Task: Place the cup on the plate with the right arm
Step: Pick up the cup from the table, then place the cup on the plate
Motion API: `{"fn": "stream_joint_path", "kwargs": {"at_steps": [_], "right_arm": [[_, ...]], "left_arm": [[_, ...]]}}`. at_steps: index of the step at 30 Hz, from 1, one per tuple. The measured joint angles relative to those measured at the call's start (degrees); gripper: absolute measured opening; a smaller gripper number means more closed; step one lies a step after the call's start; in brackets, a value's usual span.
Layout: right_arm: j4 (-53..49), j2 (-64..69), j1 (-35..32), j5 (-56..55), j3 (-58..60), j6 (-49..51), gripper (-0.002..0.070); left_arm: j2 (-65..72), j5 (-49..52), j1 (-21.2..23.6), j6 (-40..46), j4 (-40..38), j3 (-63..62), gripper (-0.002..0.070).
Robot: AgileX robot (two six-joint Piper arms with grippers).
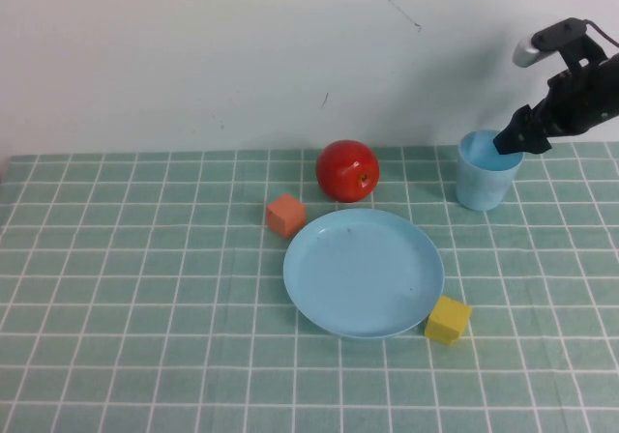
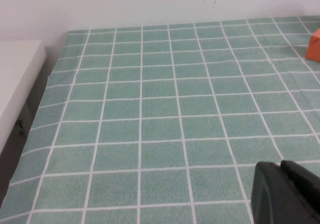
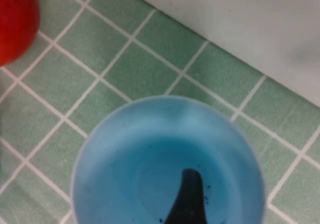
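Observation:
The light blue cup (image 1: 486, 170) stands upright on the green checked cloth at the back right, near the wall. My right gripper (image 1: 513, 144) reaches down from the right onto the cup's right rim. It is open: in the right wrist view one dark finger (image 3: 186, 199) hangs inside the cup (image 3: 150, 154), away from its wall, and the other finger is out of frame. The light blue plate (image 1: 364, 272) lies empty in the middle, to the front left of the cup. My left gripper (image 2: 282, 166) is shut and empty over bare cloth; it does not show in the high view.
A red apple (image 1: 347, 170) sits just behind the plate, left of the cup, and shows in the right wrist view (image 3: 15, 19). An orange cube (image 1: 285, 215) lies left of the plate. A yellow cube (image 1: 448, 319) touches the plate's front right rim. The white wall (image 1: 290, 56) runs close behind.

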Motion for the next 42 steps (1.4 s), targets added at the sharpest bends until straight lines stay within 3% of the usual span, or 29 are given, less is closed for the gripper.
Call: {"fn": "stream_joint_path", "kwargs": {"at_steps": [6, 8, 13, 16, 24, 30, 34, 42], "right_arm": [[0.0, 1.34, 1.18, 0.72, 0.0, 0.36, 0.0542], [0.0, 1.34, 1.66, 0.95, 0.0, 0.36, 0.0459], [0.0, 1.34, 2.55, 2.98, -0.1, 0.51, 0.014], [0.0, 1.34, 2.78, 5.73, -0.22, 0.78, 0.0043], [-0.14, 1.75, 2.92, 21.07, -7.37, 3.64, 0.0027], [3.95, 0.46, 4.59, 23.19, -11.54, 12.31, 0.0027], [1.07, -1.22, 10.72, 23.58, -11.64, 13.52, 0.0027], [-18.59, -0.74, 27.91, 24.5, -11.89, 12.52, 0.0027]], "left_arm": [[0.0, 0.0, 0.0, 0.0, 0.0, 0.0, -0.0003], [0.0, 0.0, 0.0, 0.0, 0.0, 0.0, -0.0003], [0.0, 0.0, 0.0, 0.0, 0.0, 0.0, -0.0003], [0.0, 0.0, 0.0, 0.0, 0.0, 0.0, -0.0003], [0.0, 0.0, 0.0, 0.14, 0.0, 0.0, -0.0003], [0.0, 0.0, 0.0, 0.14, 0.0, 0.0, -0.0003], [0.0, 0.0, 0.0, 0.14, 0.0, 0.0, -0.0003], [0.0, 0.0, 0.0, 0.14, 0.0, 0.0, -0.0003]]}}
